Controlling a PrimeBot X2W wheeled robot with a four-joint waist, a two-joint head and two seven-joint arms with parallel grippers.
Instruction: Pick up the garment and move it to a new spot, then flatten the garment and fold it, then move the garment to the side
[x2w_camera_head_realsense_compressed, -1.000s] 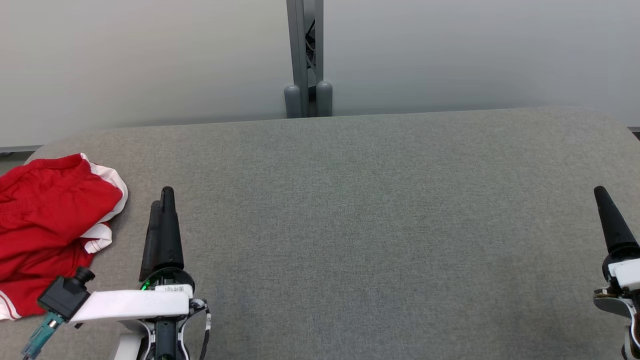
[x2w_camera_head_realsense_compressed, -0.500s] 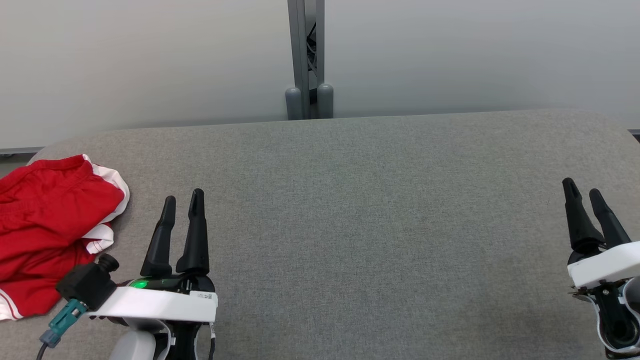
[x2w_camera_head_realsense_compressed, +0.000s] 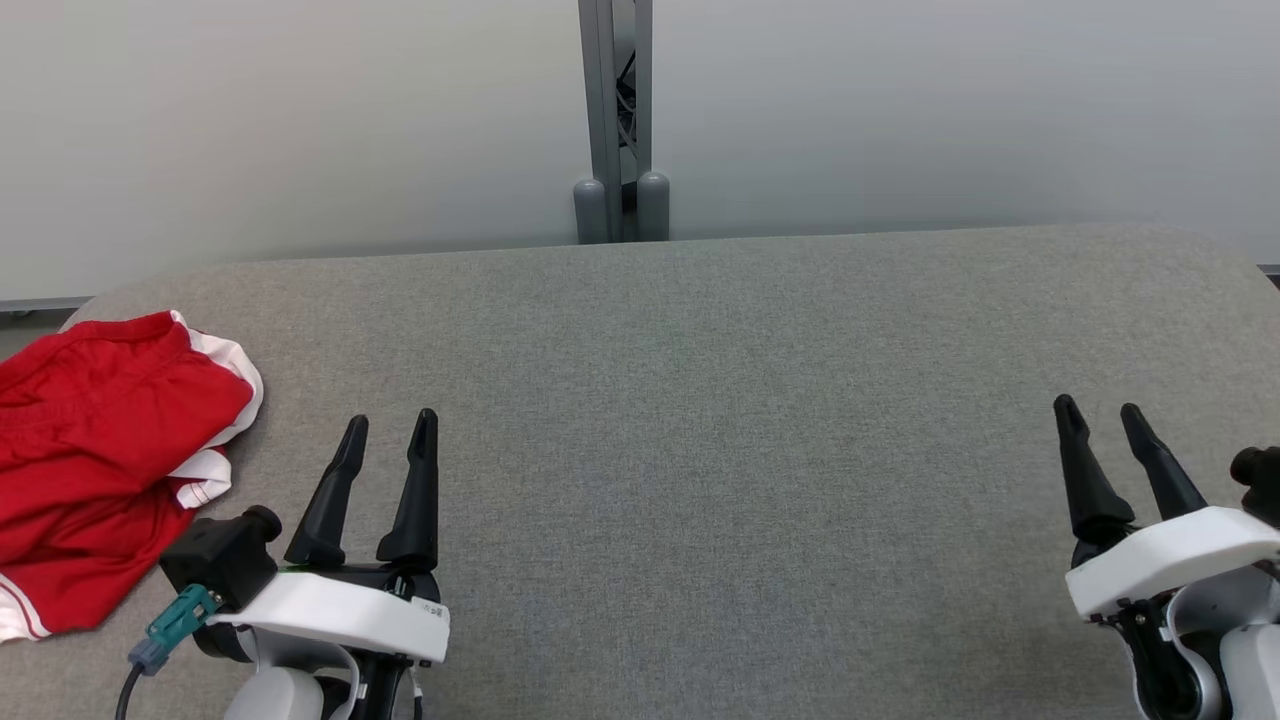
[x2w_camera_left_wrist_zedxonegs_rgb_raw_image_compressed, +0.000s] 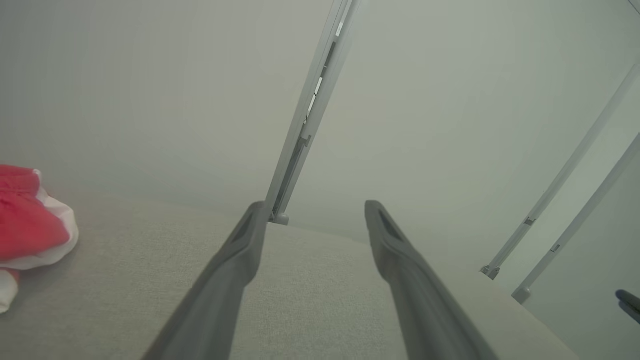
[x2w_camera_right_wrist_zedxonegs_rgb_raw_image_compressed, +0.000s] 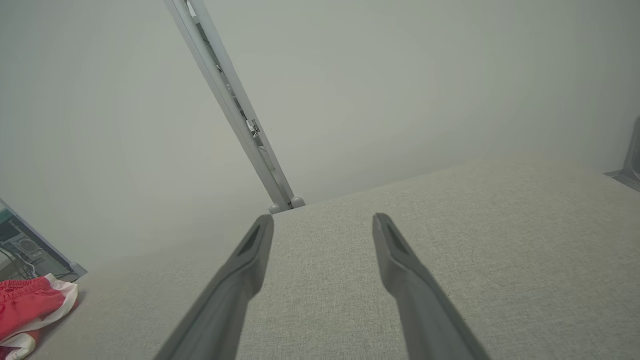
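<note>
Lying crumpled near the left jaws, the garment is ungripped; left jaws and right jaws stand parted, empty.

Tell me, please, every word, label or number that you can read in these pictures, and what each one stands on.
No text here is legible.
Small sticker at the base of the left gripper: dark print, too small to read.
Red and white garment: no lettering on the parts that show.

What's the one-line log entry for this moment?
garment: left end of table, unheld | left gripper: open, empty | right gripper: open, empty
</note>
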